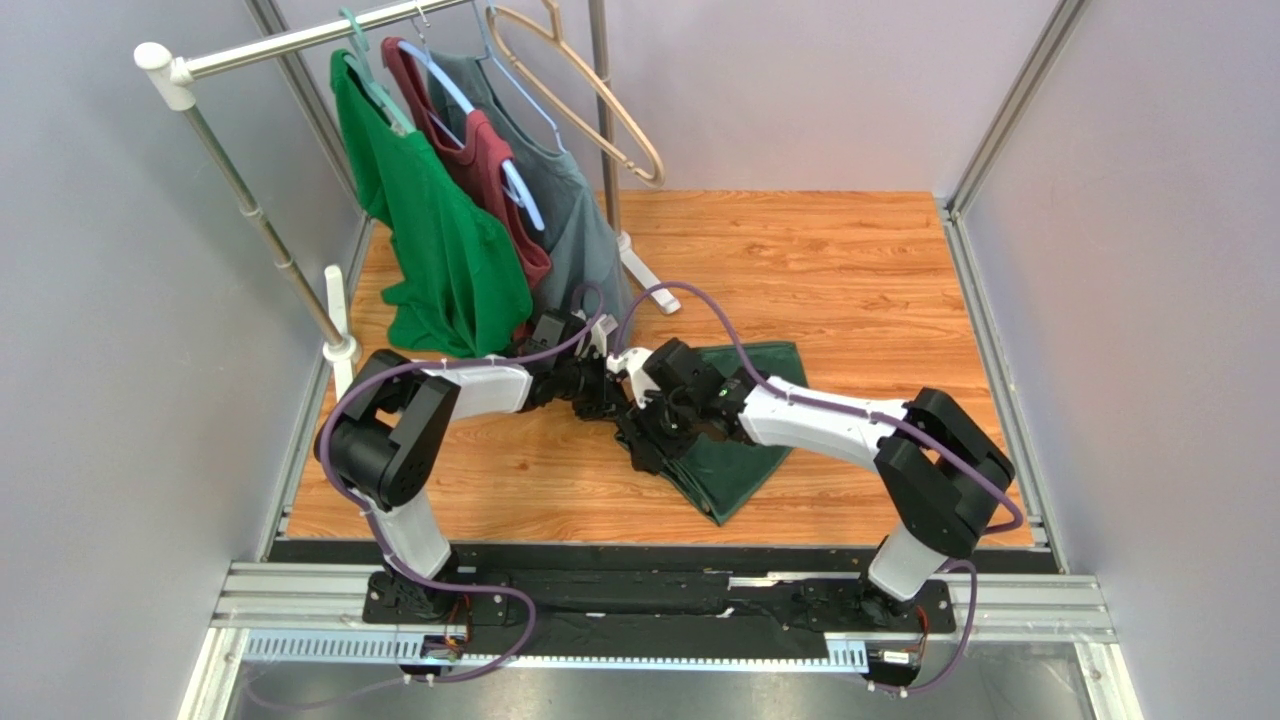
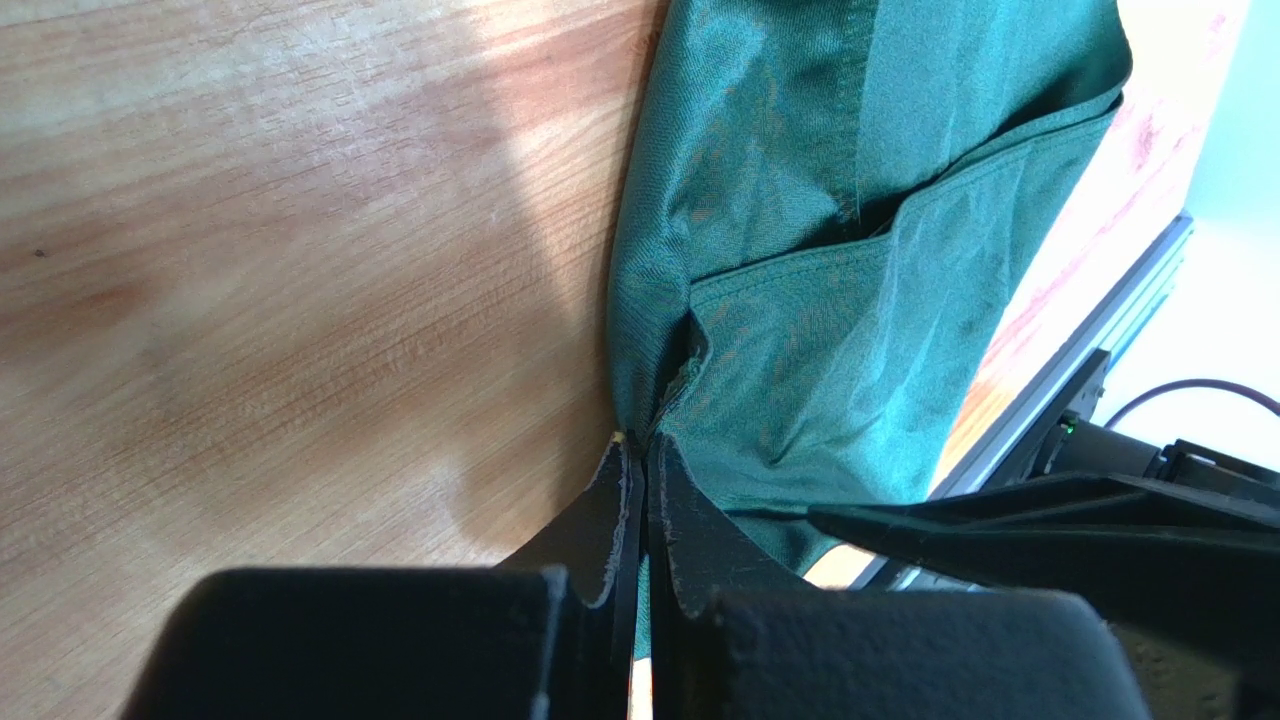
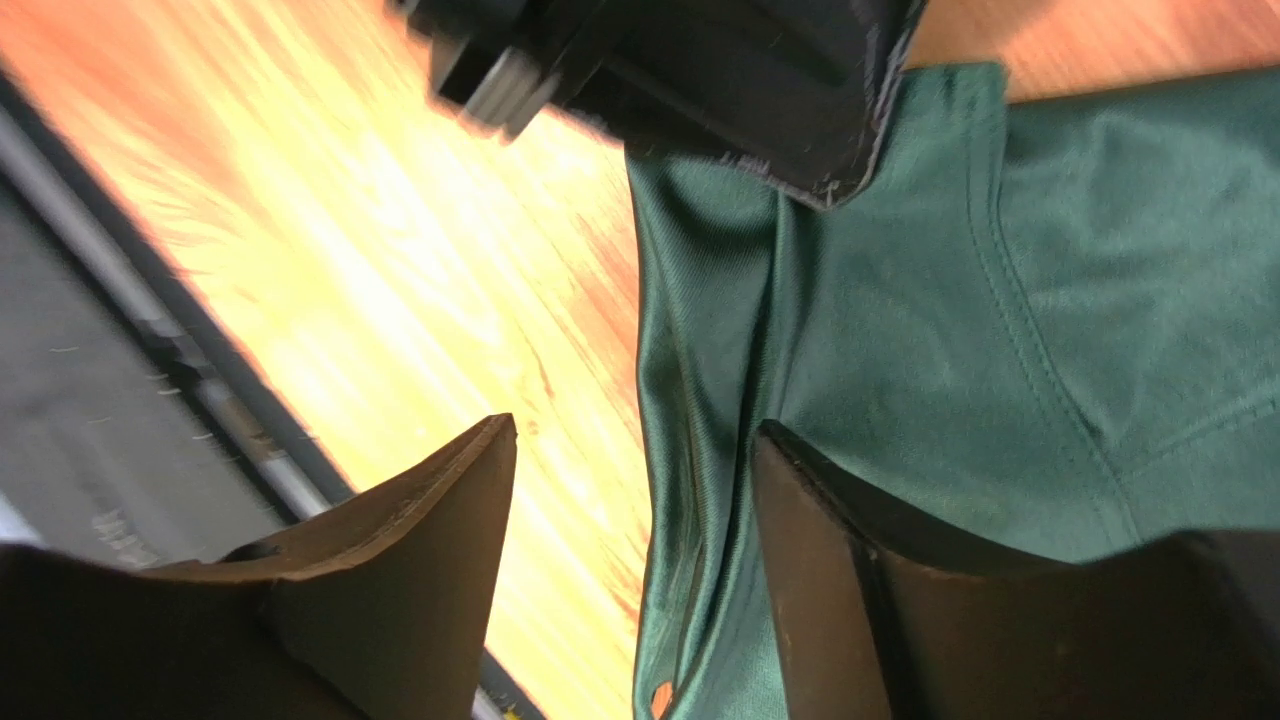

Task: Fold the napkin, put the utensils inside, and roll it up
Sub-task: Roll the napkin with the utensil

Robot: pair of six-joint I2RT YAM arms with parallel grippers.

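Observation:
The dark green napkin (image 1: 747,432) lies folded on the wooden table right of centre, with both arms meeting at its left edge. My left gripper (image 2: 646,447) is shut on a pinch of the napkin's (image 2: 819,285) hemmed edge. In the top view the left gripper (image 1: 609,393) sits just left of the right one. My right gripper (image 3: 634,432) stands open, its fingers (image 3: 436,525) straddling the napkin's (image 3: 962,330) folded edge without closing on it. The right gripper (image 1: 652,432) hovers low over the cloth. The utensils are out of view.
A clothes rack (image 1: 256,210) stands at the back left. It carries a bright green shirt (image 1: 436,240), a maroon one (image 1: 496,180), a grey-green one (image 1: 579,210) and an empty wooden hanger (image 1: 594,83). A metal rail (image 1: 661,600) runs along the near edge.

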